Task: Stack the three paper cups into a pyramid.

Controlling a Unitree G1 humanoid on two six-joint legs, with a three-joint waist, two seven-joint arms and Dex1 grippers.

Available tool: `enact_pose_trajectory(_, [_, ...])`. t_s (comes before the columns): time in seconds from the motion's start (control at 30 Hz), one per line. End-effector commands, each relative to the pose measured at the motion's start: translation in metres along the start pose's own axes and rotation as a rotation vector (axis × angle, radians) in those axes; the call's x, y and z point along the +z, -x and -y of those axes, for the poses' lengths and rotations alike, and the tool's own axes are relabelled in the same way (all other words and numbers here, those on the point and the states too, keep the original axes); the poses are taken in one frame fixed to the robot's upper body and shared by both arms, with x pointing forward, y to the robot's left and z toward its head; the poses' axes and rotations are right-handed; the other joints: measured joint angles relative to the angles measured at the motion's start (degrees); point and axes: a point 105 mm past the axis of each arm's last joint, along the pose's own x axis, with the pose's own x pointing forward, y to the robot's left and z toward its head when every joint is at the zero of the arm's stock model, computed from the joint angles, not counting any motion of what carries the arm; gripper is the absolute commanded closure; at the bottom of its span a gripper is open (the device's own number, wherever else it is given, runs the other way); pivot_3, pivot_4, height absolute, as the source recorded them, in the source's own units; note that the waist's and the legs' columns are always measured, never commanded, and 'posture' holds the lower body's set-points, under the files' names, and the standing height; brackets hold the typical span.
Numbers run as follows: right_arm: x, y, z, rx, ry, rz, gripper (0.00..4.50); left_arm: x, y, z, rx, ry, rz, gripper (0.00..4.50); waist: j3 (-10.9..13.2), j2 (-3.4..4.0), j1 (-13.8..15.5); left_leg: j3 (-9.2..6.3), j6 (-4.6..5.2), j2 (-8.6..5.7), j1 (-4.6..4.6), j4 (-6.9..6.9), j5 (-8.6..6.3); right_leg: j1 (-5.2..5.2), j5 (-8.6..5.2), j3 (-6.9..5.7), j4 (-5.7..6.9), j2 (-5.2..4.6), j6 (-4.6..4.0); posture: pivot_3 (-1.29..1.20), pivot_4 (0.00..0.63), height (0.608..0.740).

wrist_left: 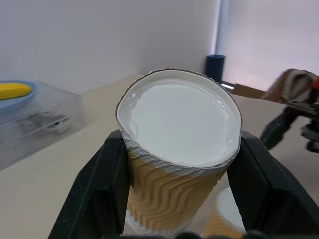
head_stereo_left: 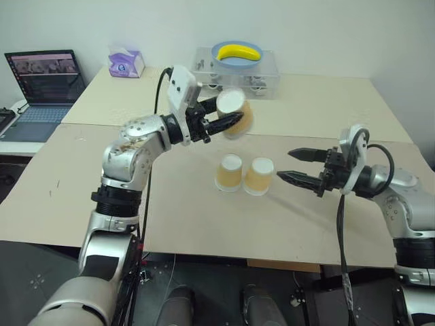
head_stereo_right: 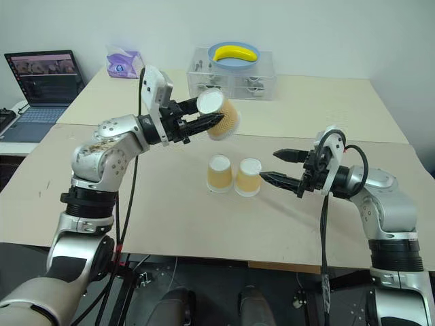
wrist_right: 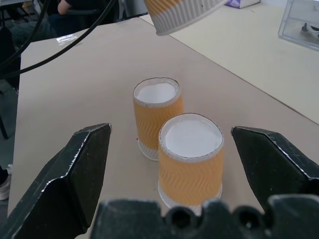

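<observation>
Left eye view: the beige table spreads wide and matte, made of several tops pushed together with seams between them. On its far side stands a clear plastic box with a blue plate and a yellow banana on its lid; a laptop and a purple tissue box stand off to the left.

The left arm rises from the near left edge, its silver elbow bent, its forearm reaching toward the middle of the table. The left gripper points nearly level and is clamped on a paper cup, one black finger on each side of the ribbed tan wall. This raised cup lies tilted on its side in the air — its flat white base turned back toward the wrist — above and behind the other two.

The right arm comes in low from the right, its wrist level and pointing left. The right gripper stands spread wide with nothing between its fingers, just beside the pair of cups.

The two cups on the table stand upside down, white bases up, side by side and about touching: the left cup and the right cup. Their tan sleeves are wavy and corrugated, tapering toward the top, with a pale band at the bottom.
</observation>
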Motion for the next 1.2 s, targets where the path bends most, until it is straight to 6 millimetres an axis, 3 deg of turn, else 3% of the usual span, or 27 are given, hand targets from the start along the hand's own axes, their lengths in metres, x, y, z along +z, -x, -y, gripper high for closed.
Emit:
enact_pose_trajectory(0.03, [0.017, 0.008, -0.002, -0.014, 0.059, 0.031, 0.00, 0.025, 0.000, 0.002, -0.097, 0.029, 0.061, 2.19, 0.0, 0.00, 0.1, 0.00, 0.00, -0.01, 0.00, 0.01, 0.00, 0.01, 0.00, 0.00, 0.00, -0.01, 0.00, 0.00, 0.150, 0.694])
enact_pose_trajectory(0.2, [0.017, 0.011, -0.003, -0.033, 0.061, 0.034, 0.00, 0.040, -0.005, 0.003, -0.195, 0.061, 0.106, 2.19, 0.0, -0.01, 0.2, -0.01, 0.01, -0.01, -0.03, 0.00, -0.01, -0.02, -0.01, -0.01, -0.04, 0.00, 0.01, 0.00, 0.150, 0.694])
enact_pose_trajectory(0.6, [0.016, 0.015, -0.014, -0.012, 0.043, 0.035, 0.00, -0.011, -0.026, -0.002, -0.228, 0.058, -0.094, 2.19, 0.0, -0.01, 0.2, 0.00, 0.02, -0.02, -0.05, 0.00, -0.01, -0.03, -0.01, -0.01, -0.03, 0.00, 0.01, 0.00, 0.150, 0.694])
enact_pose_trajectory(1.2, [0.010, 0.024, -0.015, -0.028, 0.031, 0.008, 0.00, -0.017, -0.034, 0.009, -0.343, 0.122, -0.124, 2.19, 0.0, -0.01, 0.2, -0.01, 0.02, -0.01, -0.05, 0.02, -0.01, -0.02, -0.01, 0.00, -0.02, 0.01, 0.02, 0.00, 0.150, 0.694])
